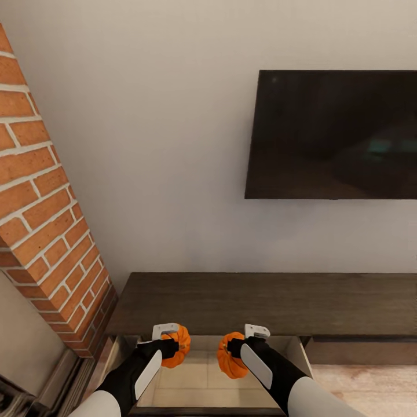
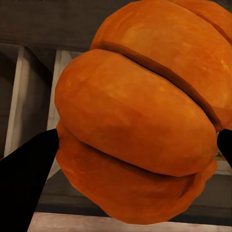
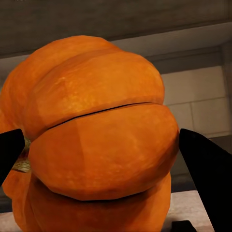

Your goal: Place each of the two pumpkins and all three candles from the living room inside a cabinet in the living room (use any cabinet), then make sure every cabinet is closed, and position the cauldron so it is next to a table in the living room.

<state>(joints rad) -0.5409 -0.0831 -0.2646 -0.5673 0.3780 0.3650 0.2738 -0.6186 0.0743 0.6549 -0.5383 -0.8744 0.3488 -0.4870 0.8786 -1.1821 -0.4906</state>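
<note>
Each gripper's black fingers [image 2: 26,164] pinch a round orange pumpkin [image 1: 178,345] above the dark-brown cabinet's [image 1: 260,301] open pale drawer [image 1: 202,376], apparently ready for dropping in.

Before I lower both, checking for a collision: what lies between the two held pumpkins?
Nothing between them: in the head view the left pumpkin and right pumpkin hang apart, with bare pale drawer floor of the open cabinet drawer in the gap.

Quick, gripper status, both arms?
Left gripper: closed on a pumpkin, over the open drawer.
Right gripper: closed on the other pumpkin, over the same drawer.
</note>
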